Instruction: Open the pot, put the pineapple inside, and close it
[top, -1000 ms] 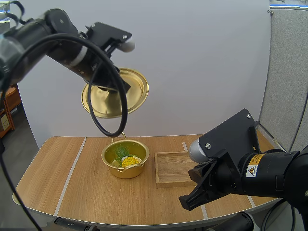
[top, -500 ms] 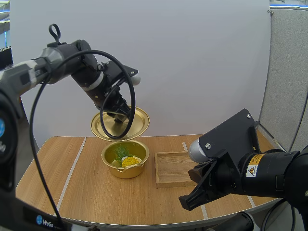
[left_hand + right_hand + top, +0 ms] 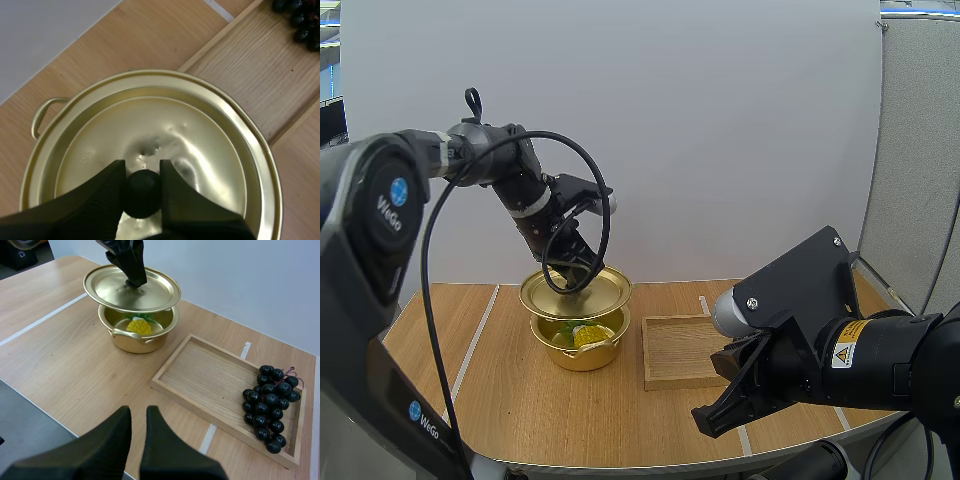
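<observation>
Left tool (image 3: 142, 172) clamped the knob (image 3: 143, 195) of the lid (image 3: 595, 290), frame centre-left. It looked thin, light, slick — knob was the only sure hold.

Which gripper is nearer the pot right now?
Left. The left gripper holds the lid just above the pot; the right gripper hangs over the table's near edge, well apart.

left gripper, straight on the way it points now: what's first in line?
The left gripper is shut on the lid by its knob and points down. The lid would likely meet the pot rim first. The gap looks small, but depth is unclear.
</observation>
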Robot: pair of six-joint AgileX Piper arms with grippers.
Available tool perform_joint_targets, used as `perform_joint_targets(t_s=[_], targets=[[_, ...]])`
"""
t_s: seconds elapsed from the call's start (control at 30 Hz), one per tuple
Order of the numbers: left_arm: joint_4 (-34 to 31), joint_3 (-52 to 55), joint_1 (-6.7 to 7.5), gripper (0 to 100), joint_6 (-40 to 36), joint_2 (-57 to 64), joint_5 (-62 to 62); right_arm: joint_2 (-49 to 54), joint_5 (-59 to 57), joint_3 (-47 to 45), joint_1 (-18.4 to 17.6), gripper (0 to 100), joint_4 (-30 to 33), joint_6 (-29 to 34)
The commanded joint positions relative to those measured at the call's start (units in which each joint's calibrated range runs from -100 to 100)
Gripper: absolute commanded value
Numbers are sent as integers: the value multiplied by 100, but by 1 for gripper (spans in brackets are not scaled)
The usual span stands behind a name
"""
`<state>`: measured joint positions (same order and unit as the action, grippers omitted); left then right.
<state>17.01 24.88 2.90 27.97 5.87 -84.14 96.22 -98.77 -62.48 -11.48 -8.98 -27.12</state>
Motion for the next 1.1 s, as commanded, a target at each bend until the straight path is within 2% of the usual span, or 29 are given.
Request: perform_joint_targets(t_s=[0.0, 0.33, 0.57, 1.07], targets=[[26, 264, -1, 0, 146, -8, 573, 24, 32, -24, 23, 21, 33, -46], [227, 896, -1, 0, 500, -8, 1617, 24, 32, -24, 23, 21, 33, -46], [543, 926, -1, 0, 761, -8, 1677, 24, 32, -24, 23, 21, 33, -46], [543, 926, -1, 0, 759, -8, 1837, 24, 32, -24, 23, 21, 33, -46]])
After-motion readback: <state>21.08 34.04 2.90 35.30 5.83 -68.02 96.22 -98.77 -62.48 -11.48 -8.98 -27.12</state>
